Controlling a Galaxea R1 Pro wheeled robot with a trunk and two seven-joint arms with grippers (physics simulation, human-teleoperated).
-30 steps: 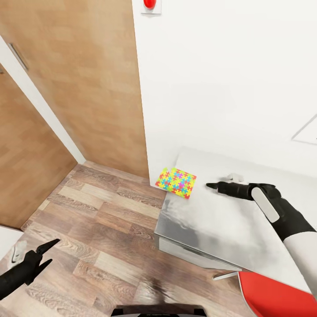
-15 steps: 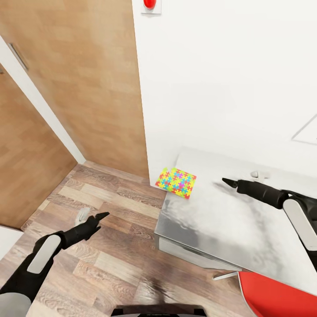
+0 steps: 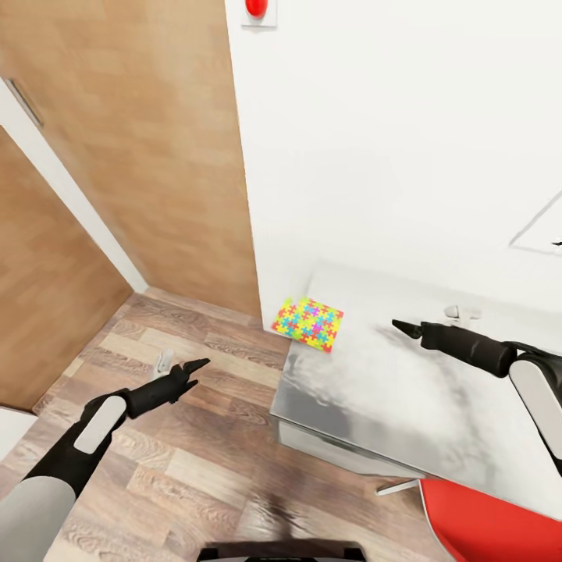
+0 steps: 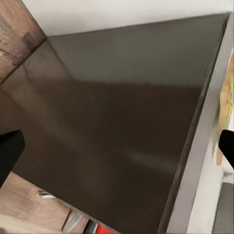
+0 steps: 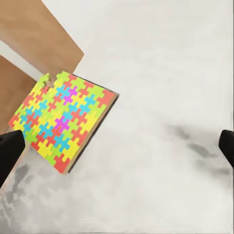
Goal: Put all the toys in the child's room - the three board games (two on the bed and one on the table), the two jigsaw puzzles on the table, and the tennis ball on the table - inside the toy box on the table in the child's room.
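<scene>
Room: white wall (image 3: pixel 390 140) fills upper right of head view; wood-panel door/wall (image 3: pixel 133 156) upper left; wood-plank floor (image 3: pixel 195 460) lower left.
Table: pale grey top (image 3: pixel 390 398) at centre-right of head view, corner pointing to frame centre; dark side/underside (image 4: pixel 122 122) seen in left wrist view.
Jigsaw puzzle: one multicolour board (image 3: pixel 307 324) lies flat at table's far-left corner, its left edge overhanging the table edge, close to the wall. Also in right wrist view (image 5: pixel 61 119), centre-left, nothing on it.
Right gripper: (image 3: pixel 406 329) over table, centre-right, tips pointing at puzzle, near but apart; bare tabletop between. Fingertips sit at both side edges of right wrist view, so spread wide, empty.
Left gripper: (image 3: pixel 191 368) over floor, lower left, just beside table's left edge; fingers (image 4: pixel 9 153) wide apart in wrist view, holding nothing.
Other: red round thing (image 3: pixel 256 8) on wall, top centre; red chair seat (image 3: pixel 492 527) lower right corner; robot base (image 3: pixel 281 551) bottom centre; small pale thing behind right arm is part of that arm.
</scene>
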